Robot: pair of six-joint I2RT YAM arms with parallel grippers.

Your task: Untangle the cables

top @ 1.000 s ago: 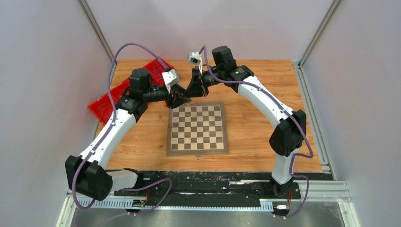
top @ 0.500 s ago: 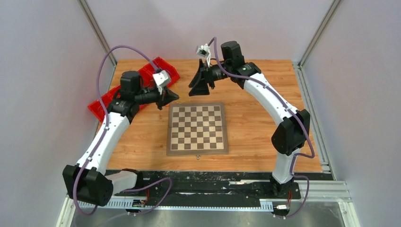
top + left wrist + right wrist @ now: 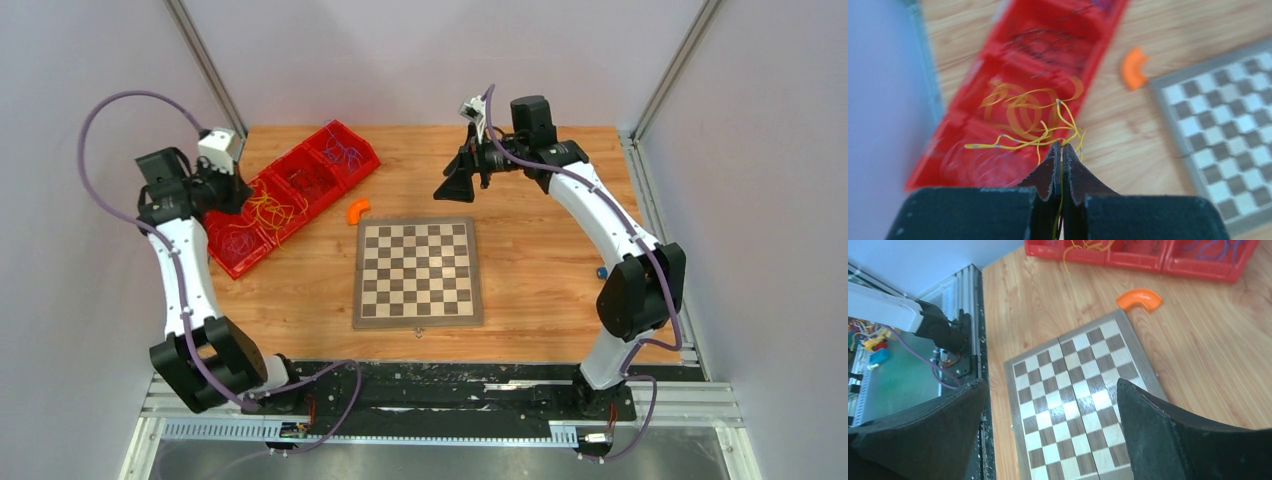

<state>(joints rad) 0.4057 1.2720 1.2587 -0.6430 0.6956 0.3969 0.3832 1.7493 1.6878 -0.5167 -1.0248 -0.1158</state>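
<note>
Two arms: one at each side of the desk (image 3: 540, 250); the left reaches to the far-left edge, the right is raised over the far middle.
Left claw (image 3: 1060, 145): fingers pressed together, pinching a tuft of thin yellow cables (image 3: 1033, 137) right at the tips; one yellow strand runs down the slit between the fingers.
Yellow cables: loose loops and tails fan out from the pinch, hanging over the red bins (image 3: 285, 225) rather than lying in them.
Red bins: a row of open compartments set slantwise along the far-left part of the desk.
Other cables: purple-blue strands (image 3: 347, 152) in the farthest compartment, dark strands (image 3: 312, 180) in the next, yellow and orange coils (image 3: 265, 210) in the third; the nearest holds thin wire whose colour I cannot tell.
Right claw (image 3: 1050, 385): spread wide with nothing between the fingers, held above the desk just past the far edge of the chessboard (image 3: 417, 270).
Chessboard: flat on the middle of the desk, with a seam down its centre in the right wrist view.
Orange piece (image 3: 357, 210): a small curved part lying on the wood just off the board's far-left corner, between board and bins.
Writing: too blurred or small to read on bins, board or arms.
</note>
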